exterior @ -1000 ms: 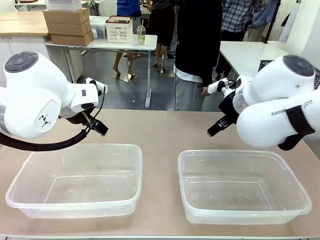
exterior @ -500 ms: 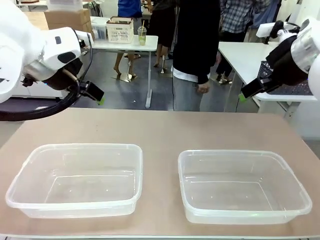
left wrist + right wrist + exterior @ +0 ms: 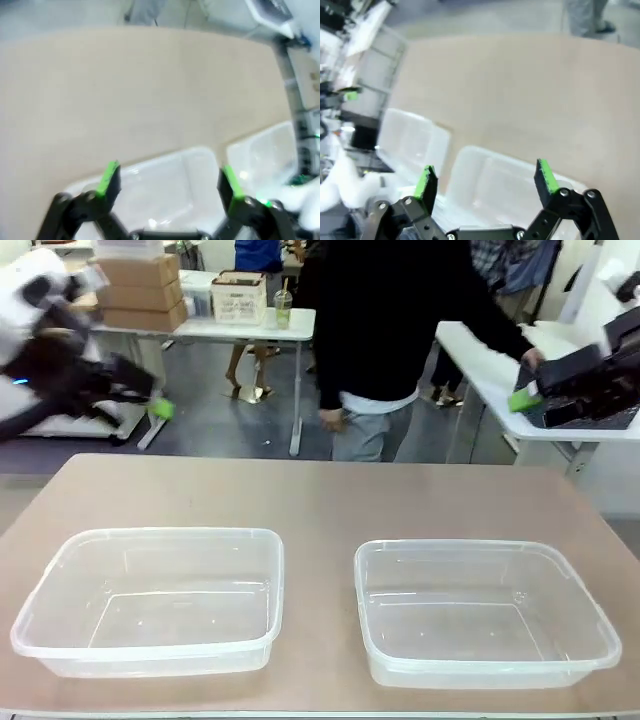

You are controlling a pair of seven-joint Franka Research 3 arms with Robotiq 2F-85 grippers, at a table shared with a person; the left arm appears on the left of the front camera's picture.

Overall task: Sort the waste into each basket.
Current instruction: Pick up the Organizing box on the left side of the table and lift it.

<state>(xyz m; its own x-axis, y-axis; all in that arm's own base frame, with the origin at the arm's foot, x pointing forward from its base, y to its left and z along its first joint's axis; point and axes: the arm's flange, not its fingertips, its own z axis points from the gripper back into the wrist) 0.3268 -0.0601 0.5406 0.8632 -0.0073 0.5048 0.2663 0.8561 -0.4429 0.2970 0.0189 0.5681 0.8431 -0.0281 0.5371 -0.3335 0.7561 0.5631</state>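
Lower-left basket [image 3: 150,533] and lower-right basket [image 3: 460,545] sit empty, seemingly awaiting waste — left gripper [image 3: 167,177] and right gripper [image 3: 482,177] hang above, jaws wide, holding nothing.

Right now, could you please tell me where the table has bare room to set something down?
The table is bare along its far strip, between the tub rims and the person. The gap between the left tub and right tub is free. Nowhere is crowded.

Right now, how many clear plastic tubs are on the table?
2. The left tub sits on the table at the robot's left; the right tub beside it, a gap between them. None looks hidden.
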